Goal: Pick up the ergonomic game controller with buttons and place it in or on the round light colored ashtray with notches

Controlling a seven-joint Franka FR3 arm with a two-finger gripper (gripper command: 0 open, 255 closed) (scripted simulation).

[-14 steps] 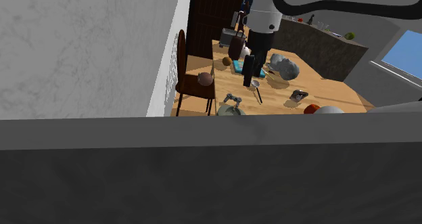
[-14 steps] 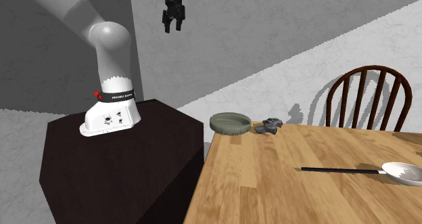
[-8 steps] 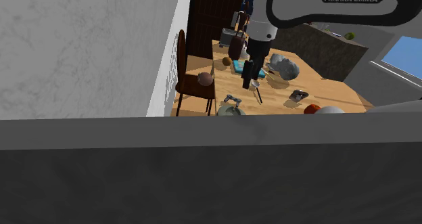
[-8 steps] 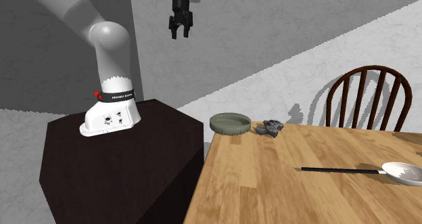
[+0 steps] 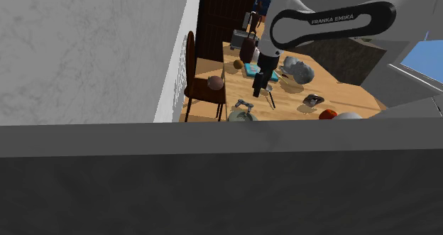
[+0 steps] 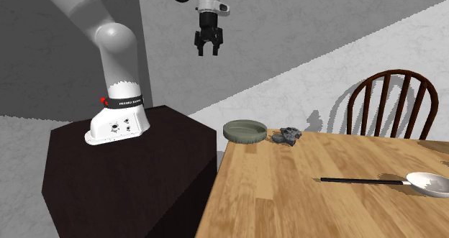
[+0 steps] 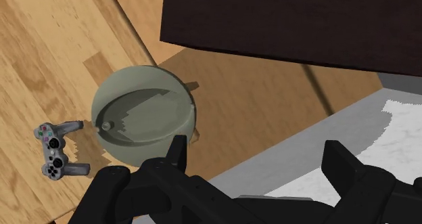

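state: black two-finger gripper [image 7: 257, 151] with fingers apart, empty | target: grey two-handled game controller [image 7: 57, 150] on wooden table [image 6: 302, 193], beyond round grey-green notched ashtray [image 7: 144, 113] from the fingers | risk: a straight descent may hit the ashtray rim and knock the controller away

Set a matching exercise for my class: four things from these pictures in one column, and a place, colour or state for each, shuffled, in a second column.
Column A
1. gripper
2. controller
3. ashtray
4. chair

Column B
a. round, grey-green, at the corner of the table
b. open, up in the air
c. dark brown, with a rounded back
d. grey, lying on the table beside the ashtray

Pairs: 1-b, 2-d, 3-a, 4-c
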